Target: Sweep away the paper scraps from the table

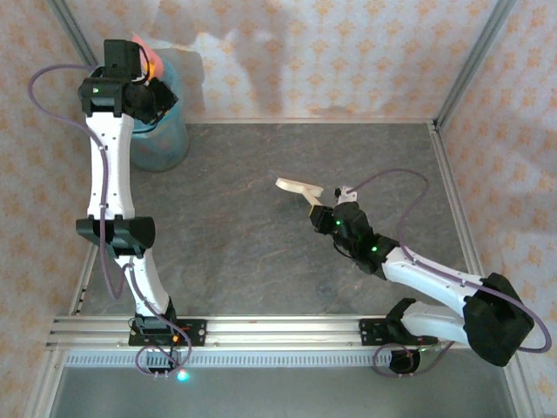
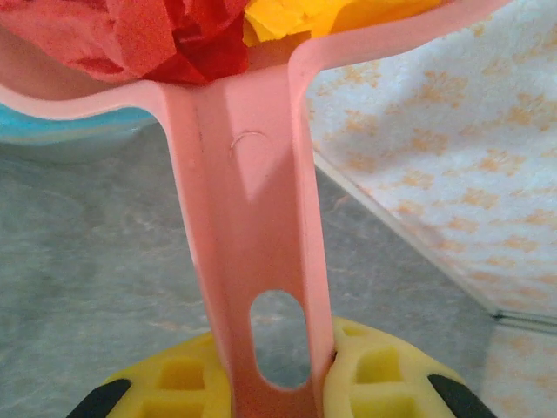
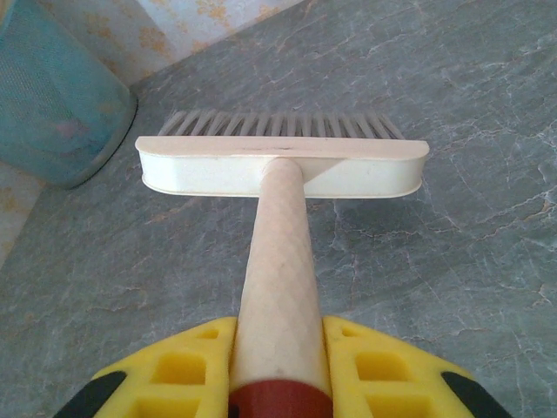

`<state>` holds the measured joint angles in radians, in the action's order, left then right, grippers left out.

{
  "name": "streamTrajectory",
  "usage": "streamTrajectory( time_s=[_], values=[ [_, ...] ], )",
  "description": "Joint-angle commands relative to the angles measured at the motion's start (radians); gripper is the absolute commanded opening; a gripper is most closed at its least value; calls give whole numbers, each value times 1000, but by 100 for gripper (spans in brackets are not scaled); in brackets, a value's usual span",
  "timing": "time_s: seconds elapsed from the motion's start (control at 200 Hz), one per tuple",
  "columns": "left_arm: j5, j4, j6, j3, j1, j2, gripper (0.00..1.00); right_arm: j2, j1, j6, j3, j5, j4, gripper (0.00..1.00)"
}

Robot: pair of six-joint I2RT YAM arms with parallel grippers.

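Note:
Red paper scraps [image 2: 148, 35] and a yellow-orange one [image 2: 331, 13] lie in the pink dustpan [image 2: 252, 218]. My left gripper [image 2: 277, 383] is shut on the dustpan's handle. In the top view that gripper [image 1: 144, 83] holds the dustpan [image 1: 150, 57] tilted over the teal bin [image 1: 161, 139] at the back left. My right gripper [image 3: 278, 366] is shut on the handle of a cream brush [image 3: 283, 165]. Its bristles point away over the table [image 3: 452, 261]. From above, the brush [image 1: 298, 187] and right gripper [image 1: 326, 216] sit right of the table's middle [image 1: 244, 261].
The teal mesh bin [image 3: 52, 104] stands in the back left corner against the peach patterned wall [image 1: 331, 61]. Aluminium rails [image 1: 452, 192] edge the table on the right and at the near side.

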<state>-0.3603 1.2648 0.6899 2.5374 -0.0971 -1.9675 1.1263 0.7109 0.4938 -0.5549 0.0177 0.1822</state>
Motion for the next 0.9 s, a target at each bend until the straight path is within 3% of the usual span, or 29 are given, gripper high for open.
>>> streamTrajectory(
  time_s=[0.0,0.17,0.455,0.736,0.891],
  values=[
    [-155,-135,88,19,-34,-35,0,1,7,-17,-40,14,22,0],
    [-224,-247,183,20,-63,-72,0,8,7,-20,-45,13,19,0],
    [-249,-415,318,-28,-83,-72,0,16,7,-22,-51,11,18,0],
    [-310,-796,545,-371,-129,51,0,22,7,-22,-54,8,16,0],
    [-324,-851,560,-408,-132,95,0,23,7,-22,-54,9,16,0]
  ],
)
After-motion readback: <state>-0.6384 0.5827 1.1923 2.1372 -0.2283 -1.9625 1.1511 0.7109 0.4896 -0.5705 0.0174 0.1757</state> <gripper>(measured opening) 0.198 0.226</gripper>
